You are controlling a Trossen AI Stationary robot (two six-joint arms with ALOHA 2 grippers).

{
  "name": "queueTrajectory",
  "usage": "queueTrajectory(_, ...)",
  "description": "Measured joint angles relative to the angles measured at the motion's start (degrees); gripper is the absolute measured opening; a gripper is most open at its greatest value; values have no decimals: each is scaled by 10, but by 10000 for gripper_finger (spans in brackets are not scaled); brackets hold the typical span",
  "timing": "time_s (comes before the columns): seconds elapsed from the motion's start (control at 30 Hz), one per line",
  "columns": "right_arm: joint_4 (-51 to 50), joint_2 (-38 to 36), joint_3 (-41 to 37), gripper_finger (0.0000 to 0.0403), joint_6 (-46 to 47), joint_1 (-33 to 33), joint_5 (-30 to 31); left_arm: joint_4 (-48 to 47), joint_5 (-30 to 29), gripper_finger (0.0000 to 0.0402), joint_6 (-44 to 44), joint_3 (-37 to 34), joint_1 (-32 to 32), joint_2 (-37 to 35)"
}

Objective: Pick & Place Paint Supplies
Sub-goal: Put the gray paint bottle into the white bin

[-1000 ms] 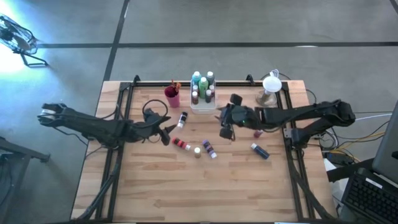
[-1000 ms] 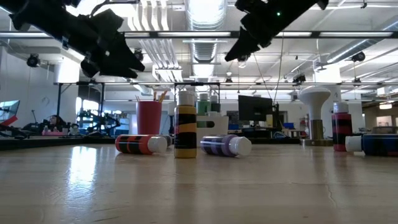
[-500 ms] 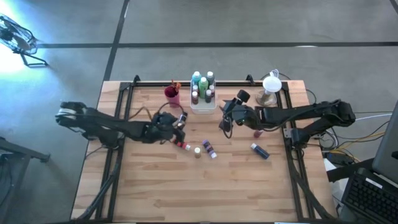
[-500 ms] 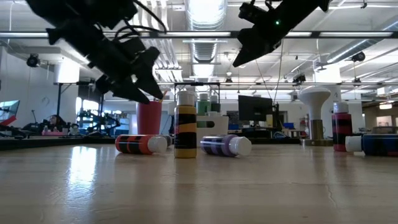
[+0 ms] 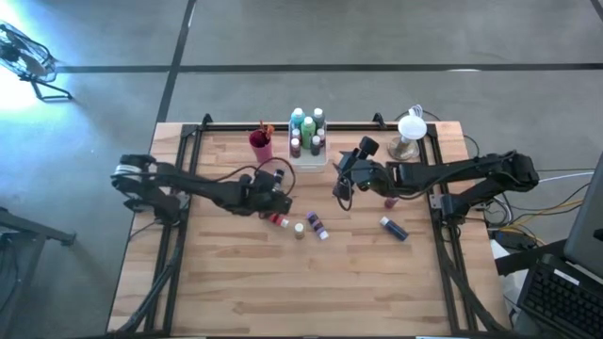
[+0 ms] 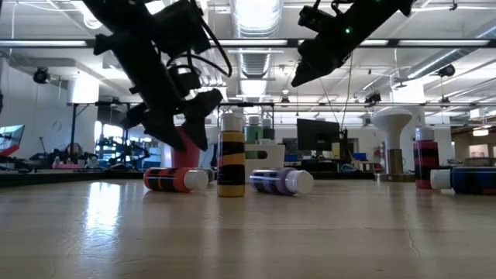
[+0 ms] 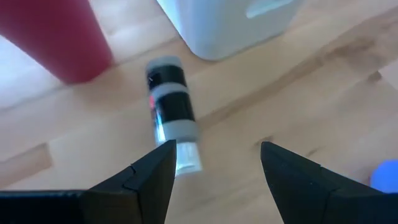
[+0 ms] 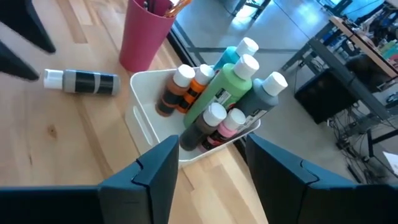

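Observation:
A grey paint bottle lies on its side on the wood, white cap toward my left gripper. That gripper hangs open just above and short of it, slanting down, and touches nothing. My right gripper hovers open and empty on the near side of the white tray, which holds several upright bottles. A red bottle and a purple one lie mid-table, with a yellow-and-black bottle upright between them. Brush handles stick out of the magenta cup.
A blue bottle lies at the right, and a red bottle stands under the right arm. A white mushroom-shaped thing stands at the far right corner. Dark rails run along the table's sides. The near half of the table holds nothing.
My left gripper has swept toward the table's right and down, rolling as it went. It now hangs over the grey bottle beside the cup and has stayed open. My right gripper has kept its place and turned a little.

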Motion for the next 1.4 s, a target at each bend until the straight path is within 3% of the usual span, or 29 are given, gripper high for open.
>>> queueTrajectory(0.13, -8, 0, 0, 177, -2, 0, 1, -1, 31, 238, 0, 4, 14, 23)
queueTrajectory(0.5, -27, -1, 0, 151, 0, 0, 28, -4, 45, 238, 0, 4, 42, 56)
queueTrajectory(0.8, -26, -1, 0, 158, 0, 0, 30, 8, 44, 236, 0, 3, 51, 94)
queueTrajectory(0.93, -27, -1, 0, 171, 0, 0, 42, 22, 34, 210, 9, 3, 51, 100)
queueTrajectory(1.17, -27, -1, -1, 185, 0, 0, 45, 19, 39, 123, 29, 3, 52, 100)
queueTrajectory(1.4, -40, -1, -1, 170, 10, 0, 45, -60, 70, 120, 66, 4, 31, 66)
